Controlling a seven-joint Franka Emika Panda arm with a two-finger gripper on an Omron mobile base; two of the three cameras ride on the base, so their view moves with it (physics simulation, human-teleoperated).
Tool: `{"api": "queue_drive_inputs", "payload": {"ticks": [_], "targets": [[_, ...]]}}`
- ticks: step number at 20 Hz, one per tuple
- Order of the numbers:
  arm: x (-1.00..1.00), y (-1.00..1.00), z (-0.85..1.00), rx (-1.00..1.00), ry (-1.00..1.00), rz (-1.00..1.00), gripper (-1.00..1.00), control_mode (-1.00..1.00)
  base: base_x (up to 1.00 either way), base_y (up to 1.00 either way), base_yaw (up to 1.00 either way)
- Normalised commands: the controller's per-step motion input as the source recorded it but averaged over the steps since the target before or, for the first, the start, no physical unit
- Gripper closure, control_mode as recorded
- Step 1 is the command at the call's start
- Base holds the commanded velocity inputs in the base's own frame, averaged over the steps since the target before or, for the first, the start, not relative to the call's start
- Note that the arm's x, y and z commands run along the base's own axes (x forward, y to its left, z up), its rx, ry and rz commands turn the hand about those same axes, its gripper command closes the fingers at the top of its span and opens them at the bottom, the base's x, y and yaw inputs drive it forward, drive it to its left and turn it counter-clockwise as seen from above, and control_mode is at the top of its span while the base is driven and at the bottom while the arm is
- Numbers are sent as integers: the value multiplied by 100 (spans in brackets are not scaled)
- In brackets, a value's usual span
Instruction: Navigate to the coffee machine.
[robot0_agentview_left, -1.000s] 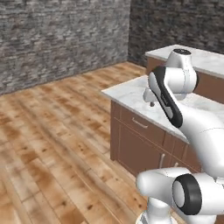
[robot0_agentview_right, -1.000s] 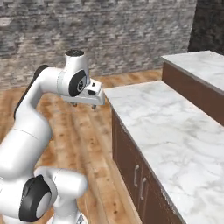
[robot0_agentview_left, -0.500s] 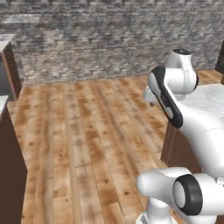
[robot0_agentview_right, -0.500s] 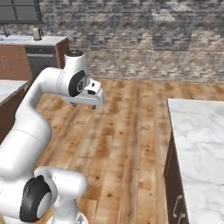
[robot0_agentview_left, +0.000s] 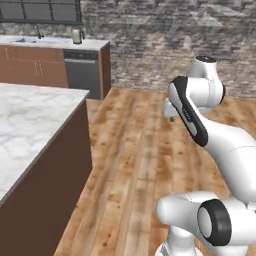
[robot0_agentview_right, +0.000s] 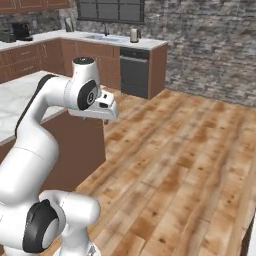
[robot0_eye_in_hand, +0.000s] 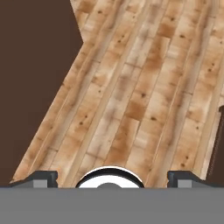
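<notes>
Far off in the right base view, the coffee machine (robot0_agentview_right: 20, 31) stands on the back tabletop (robot0_agentview_right: 75, 36) at the upper left corner, a small black boxy shape against the stone wall, well apart from the robot and with the marble island (robot0_agentview_right: 22, 95) between the two. At this range its brew head, drip tray and side tank cannot be made out, so any word on handling is a judgement from its look alone: a tall rigid appliance of that kind is likely heavy for its footprint, stiff and hard-shelled, with smooth sides that would slip under two narrow fingers, and a plastic tank that would not welcome a squeeze. Since the task is only to drive up to it, nothing needs gripping; if it ever had to be shifted, the solid base or the body low down would be the safer place to push or hold, not the tank or the brew head. The hand (robot0_eye_in_hand: 112, 177) points down at the wooden floor (robot0_eye_in_hand: 144, 87), its two dark fingertips (robot0_eye_in_hand: 41, 177) set wide apart at the bottom of the hand view with nothing between them, so it is fully spread and carries nothing. Nearer along the same back tabletop are a sink tap (robot0_agentview_right: 106, 29), a pale kettle (robot0_agentview_right: 134, 35) and a dark dishwasher front (robot0_agentview_right: 134, 77). The base seems to be partway there, with open floor ahead and the island's corner the thing to steer around.
</notes>
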Motion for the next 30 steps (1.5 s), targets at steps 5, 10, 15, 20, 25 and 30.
{"api": "queue_drive_inputs", "payload": {"ticks": [5,10,15,20,25,30], "targets": [[0,0,0,0,0,0,-100,100,10,-45,49],[0,0,0,0,0,0,-100,100,71,-54,14],[0,0,0,0,0,0,-100,100,98,-49,6],[0,0,0,0,0,0,-100,100,100,-45,1],[0,0,0,0,0,0,-100,100,100,-38,0],[0,0,0,0,0,0,-100,100,100,-33,0]]}}
